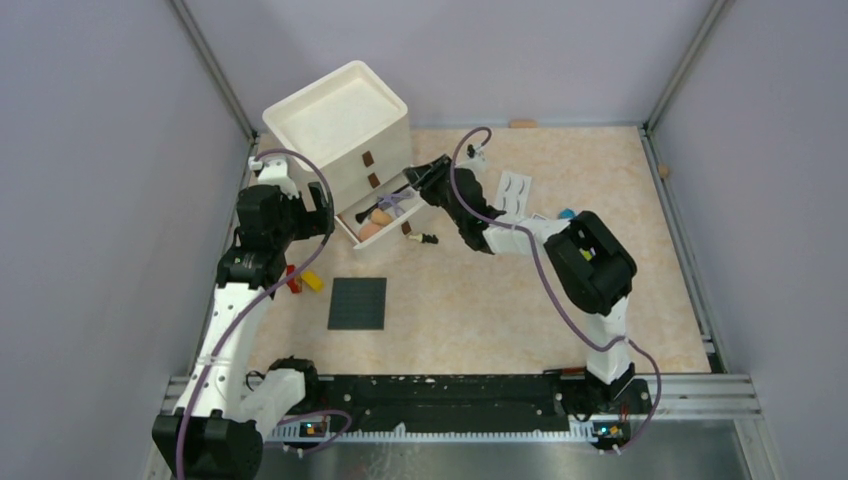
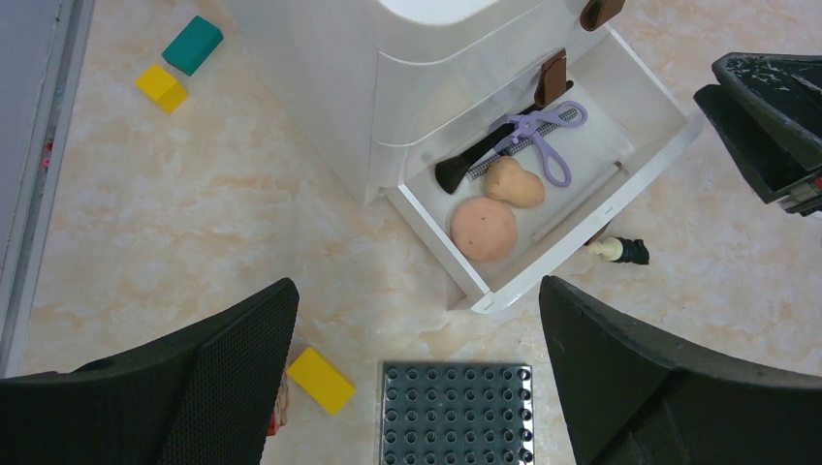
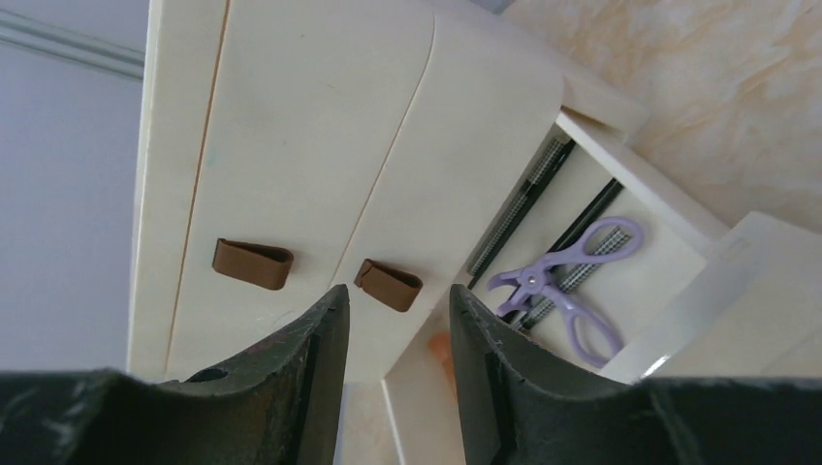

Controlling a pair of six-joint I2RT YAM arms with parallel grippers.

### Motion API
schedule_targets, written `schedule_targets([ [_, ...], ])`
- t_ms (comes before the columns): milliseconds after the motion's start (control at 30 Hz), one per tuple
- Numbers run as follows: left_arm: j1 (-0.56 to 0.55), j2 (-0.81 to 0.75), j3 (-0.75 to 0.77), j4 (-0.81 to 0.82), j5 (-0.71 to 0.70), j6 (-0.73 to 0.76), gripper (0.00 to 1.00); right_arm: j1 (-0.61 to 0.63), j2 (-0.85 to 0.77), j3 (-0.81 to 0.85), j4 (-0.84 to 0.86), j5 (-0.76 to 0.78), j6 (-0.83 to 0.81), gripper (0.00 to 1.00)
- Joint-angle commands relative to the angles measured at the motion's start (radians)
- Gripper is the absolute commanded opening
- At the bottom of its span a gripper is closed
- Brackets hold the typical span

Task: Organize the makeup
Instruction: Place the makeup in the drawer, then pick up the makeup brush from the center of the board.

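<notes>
The white drawer chest (image 1: 340, 135) has its bottom drawer (image 2: 572, 247) pulled open. In it lie a round peach puff (image 2: 483, 229), a peach sponge (image 2: 514, 183), a dark brush (image 2: 465, 165), a purple eyelash curler (image 2: 543, 136) and thin pencils (image 3: 519, 213). A small black-capped tube (image 2: 618, 250) lies on the table just outside the drawer. A white false-eyelash card (image 1: 516, 190) lies to the right. My right gripper (image 3: 397, 295) is open a little and empty, just above the drawer's far end (image 1: 418, 176). My left gripper (image 2: 417, 291) is wide open and empty, high above the drawer's near corner.
A dark studded plate (image 2: 456, 412) lies in front of the drawer, with a yellow brick (image 2: 320, 380) to its left. A green brick (image 2: 192, 45) and another yellow brick (image 2: 161, 87) lie left of the chest. A small blue item (image 1: 566, 214) lies beside the right arm.
</notes>
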Motion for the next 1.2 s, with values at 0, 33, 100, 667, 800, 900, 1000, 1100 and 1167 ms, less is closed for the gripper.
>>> schedule_targets([
  [0,-0.003,-0.022,0.0,0.028,-0.007,0.005,0.99,-0.009,-0.162,-0.016,-0.045,0.027,-0.23,0.41],
  [33,-0.003,-0.022,0.0,0.029,-0.007,0.005,0.99,-0.015,-0.186,-0.015,-0.077,0.01,-0.289,0.42],
  [100,-0.003,-0.02,-0.001,0.028,-0.004,0.004,0.99,-0.021,-0.233,-0.003,-0.163,-0.019,-0.422,0.41],
  [667,-0.003,-0.009,0.004,0.028,0.013,-0.001,0.99,-0.083,-0.49,0.023,-1.076,0.329,-0.907,0.83],
  [800,-0.003,-0.005,0.005,0.028,0.012,0.0,0.99,-0.114,-0.492,0.036,-1.233,0.296,-0.819,0.91],
  [900,-0.003,-0.005,0.004,0.027,0.01,0.0,0.99,-0.123,-0.541,-0.036,-1.218,0.225,-0.806,0.92],
  [1000,-0.003,-0.004,0.005,0.028,0.01,0.0,0.99,-0.14,-0.579,-0.096,-1.179,0.148,-0.843,0.92],
  [1100,-0.003,-0.004,0.004,0.027,0.011,-0.001,0.99,-0.141,-0.57,-0.113,-1.211,0.221,-0.855,0.93],
  [1167,-0.003,-0.004,0.004,0.028,0.011,-0.001,0.99,-0.148,-0.551,-0.113,-1.24,0.267,-0.849,0.93],
])
